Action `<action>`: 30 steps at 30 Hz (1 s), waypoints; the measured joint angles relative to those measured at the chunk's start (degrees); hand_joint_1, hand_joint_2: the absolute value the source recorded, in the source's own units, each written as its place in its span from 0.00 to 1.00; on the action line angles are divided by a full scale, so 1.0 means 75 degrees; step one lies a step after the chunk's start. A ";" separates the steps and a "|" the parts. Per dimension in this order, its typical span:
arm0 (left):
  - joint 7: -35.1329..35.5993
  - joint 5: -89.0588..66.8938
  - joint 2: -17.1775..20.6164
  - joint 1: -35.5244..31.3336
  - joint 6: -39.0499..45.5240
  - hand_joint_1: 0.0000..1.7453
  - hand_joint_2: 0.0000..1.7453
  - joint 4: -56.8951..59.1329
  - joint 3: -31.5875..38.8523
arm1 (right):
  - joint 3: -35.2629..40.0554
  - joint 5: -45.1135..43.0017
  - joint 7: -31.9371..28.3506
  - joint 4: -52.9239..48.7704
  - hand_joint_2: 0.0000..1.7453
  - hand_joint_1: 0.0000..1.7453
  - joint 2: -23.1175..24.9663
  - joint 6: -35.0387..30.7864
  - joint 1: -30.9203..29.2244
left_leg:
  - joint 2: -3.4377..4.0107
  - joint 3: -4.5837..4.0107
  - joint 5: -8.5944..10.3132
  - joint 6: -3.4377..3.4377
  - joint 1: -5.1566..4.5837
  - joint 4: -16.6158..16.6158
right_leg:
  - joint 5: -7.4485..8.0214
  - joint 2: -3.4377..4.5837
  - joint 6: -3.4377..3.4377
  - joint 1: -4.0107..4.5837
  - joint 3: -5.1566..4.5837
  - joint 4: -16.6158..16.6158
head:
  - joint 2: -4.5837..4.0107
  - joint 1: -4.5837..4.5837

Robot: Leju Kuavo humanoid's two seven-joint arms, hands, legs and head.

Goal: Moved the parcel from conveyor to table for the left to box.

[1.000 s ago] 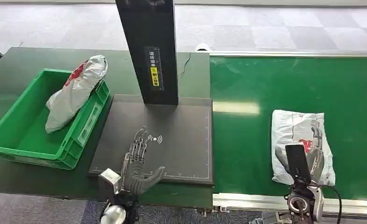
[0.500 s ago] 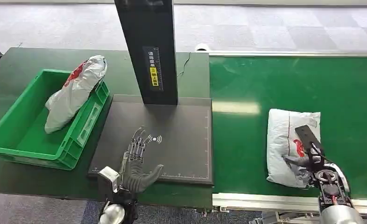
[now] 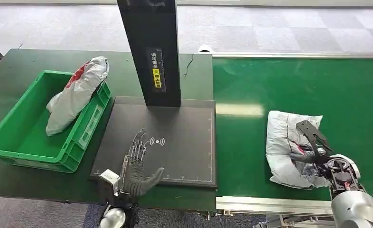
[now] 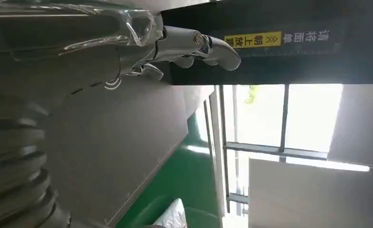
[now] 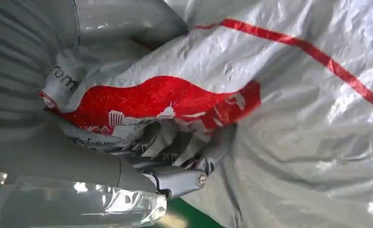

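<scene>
Parcel (image 3: pixel 289 147) is lying on the green conveyor (image 3: pixel 279 76) while I am gripping it in my right hand (image 3: pixel 317 149), my left hand (image 3: pixel 137 164) hovering spread over the table (image 3: pixel 184 152); next, I judge, lifting across.

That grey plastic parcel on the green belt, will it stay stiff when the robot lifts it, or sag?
Probably sag: the parcel is a wrinkled soft bag, already bunched where the right hand grips it. Its glossy film may be slippery. It looks light, and too flat to roll.
</scene>
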 measured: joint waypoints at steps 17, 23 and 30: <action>0.0061 0.0003 0.0134 0.0298 0.0417 0.00 1.00 -0.0737 0.0155 | 0.0513 0.0390 -0.0565 0.0079 1.00 1.00 0.0437 -0.1200 -0.0525 | -0.0012 -0.0014 0.0002 0.0000 -0.0001 0.0000 | 0.0000 -0.0011 0.0000 -0.0001 -0.0008 0.0002 | 0.0000 0.0000; 0.0061 -0.0006 0.0140 0.0347 0.0463 0.00 1.00 -0.0836 0.0212 | 0.0536 0.0391 -0.0940 0.0076 1.00 1.00 0.0521 -0.1451 -0.0526 | -0.0016 -0.0021 0.0002 0.0000 -0.0001 -0.0001 | 0.0000 -0.0011 0.0000 0.0000 -0.0008 0.0005 | 0.0000 0.0000; -0.0201 -0.0388 0.0207 0.0847 0.0792 0.00 1.00 -0.2216 0.0895 | 0.1470 -0.0937 -0.2629 -0.2694 1.00 1.00 0.1315 -0.2687 0.0356 | 0.0005 -0.0023 0.0003 0.0000 0.0012 -0.0003 | -0.0002 0.0006 -0.0004 0.0014 -0.0031 0.0012 | 0.0000 -0.0003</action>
